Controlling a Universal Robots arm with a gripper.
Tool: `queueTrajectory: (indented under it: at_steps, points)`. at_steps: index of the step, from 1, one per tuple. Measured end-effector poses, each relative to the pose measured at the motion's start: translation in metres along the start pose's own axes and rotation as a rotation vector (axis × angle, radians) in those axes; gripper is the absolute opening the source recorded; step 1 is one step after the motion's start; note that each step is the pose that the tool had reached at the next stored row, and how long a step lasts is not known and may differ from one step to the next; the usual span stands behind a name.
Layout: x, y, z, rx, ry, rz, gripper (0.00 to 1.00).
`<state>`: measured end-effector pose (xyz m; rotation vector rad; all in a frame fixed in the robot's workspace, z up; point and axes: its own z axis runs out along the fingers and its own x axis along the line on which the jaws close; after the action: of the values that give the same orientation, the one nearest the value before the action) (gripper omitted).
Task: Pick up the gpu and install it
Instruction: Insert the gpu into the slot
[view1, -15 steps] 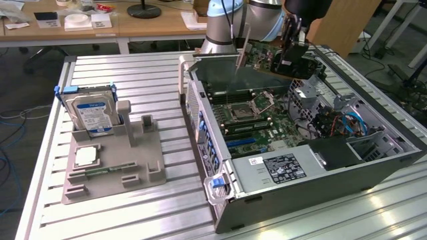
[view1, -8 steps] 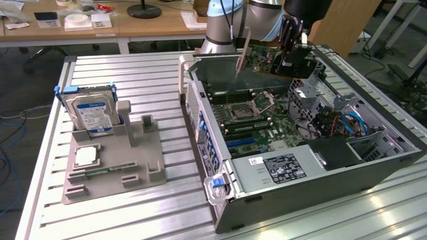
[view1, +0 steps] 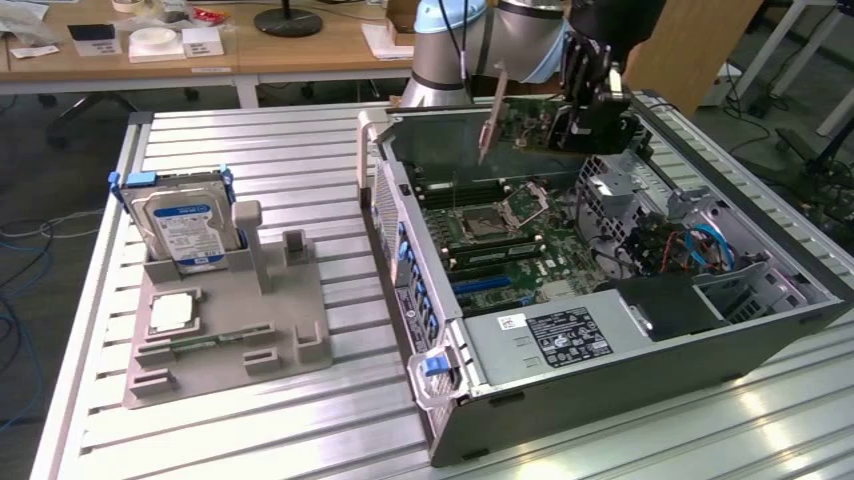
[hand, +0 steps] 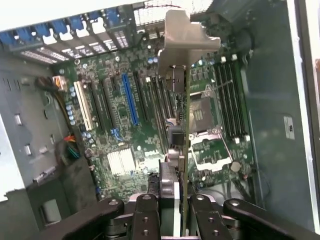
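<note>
Tool (view1: 585, 125) clamped on one short end of the gpu (view1: 531, 122), a finger pressed to each face, card carried aloft and on edge.

Slatted worktop (view1: 267, 420) underneath everything. Open case (view1: 561, 400) on its side across the exterior view's right half, with tool and card hanging over its far end. Grey holder (view1: 240, 340) with drive (view1: 187, 225) and chip (view1: 174, 312) well apart toward the exterior view's left, nowhere near the tool.

Motherboard (view1: 507, 225) flat on the case floor, below the card and clearly apart from it. Not yet seated in anything.

From the wrist: tool (hand: 170, 212) at the near end, gpu (hand: 184, 150) edge-on as a thin line running straight away from the fingers (hand: 146, 215). Long axis parallel to the bank of slots on the motherboard (hand: 125, 130). Judged from that: turned the right way round, with height and perhaps a sideways offset between card and slot.

Seems to hang over the black slots just beside the socket (hand: 205, 117), off to one side of the blue slot (hand: 130, 100). Hard to tell exactly which slot, given the height above the board.

Bracket (hand: 187, 35) at the end of the card farthest from the tool, pointing toward the rear wall and its blue latches (hand: 75, 25). In the exterior view, on the card's end toward that view's left, tip hanging down inside the case opening without touching anything.
</note>
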<state>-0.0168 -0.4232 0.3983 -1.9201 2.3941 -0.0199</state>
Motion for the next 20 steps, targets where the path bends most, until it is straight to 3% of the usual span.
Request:
queueTrajectory:
  at_steps: [4, 9, 14, 20]
  points:
    - [0.0, 0.0004, 0.0071, -0.0035, -0.004, -0.071, 0.28]
    - [0.002, 0.0007, 0.0151, -0.008, -0.0065, -0.124, 0.28]
    - [0.007, 0.001, 0.0236, -0.0088, -0.0081, -0.137, 0.28]
    - [0.005, 0.0021, 0.0346, -0.009, -0.0081, -0.138, 0.28]
